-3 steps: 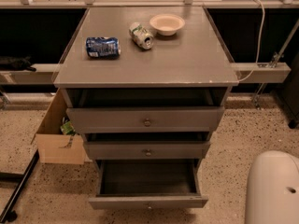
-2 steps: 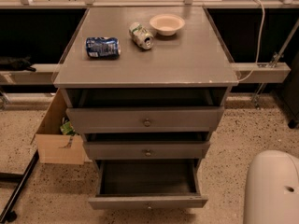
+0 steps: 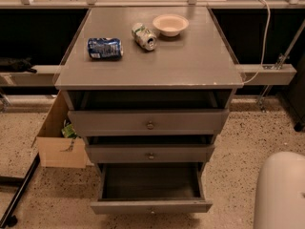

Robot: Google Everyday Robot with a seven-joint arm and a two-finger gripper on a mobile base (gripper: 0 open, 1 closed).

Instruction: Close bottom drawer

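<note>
Pincer is nowhere in the frame, so I cannot tell whether it is apart or together, nor where it sits against the other things. All that shows of the robot is a white rounded shell (image 3: 281, 192) in the lower right corner, standing upright over the speckled floor (image 3: 238, 151); no other part of the arm shows.

Left of that shell and apart from it, the bottom drawer (image 3: 151, 206) is pulled well out of the grey cabinet, its dark inside open to view and its narrow front panel nearest the camera. Above it the middle drawer (image 3: 150, 154) and the top drawer (image 3: 147, 123) each stand a little way out.

On the desk (image 3: 190, 61) that tops the cabinet lie a blue can (image 3: 105, 48) and a green-and-white can (image 3: 144, 36), both on their sides, with a pale bowl (image 3: 170, 25) just beside the second. A cardboard box (image 3: 59, 144) stands on the floor at the cabinet's far side from the shell.
</note>
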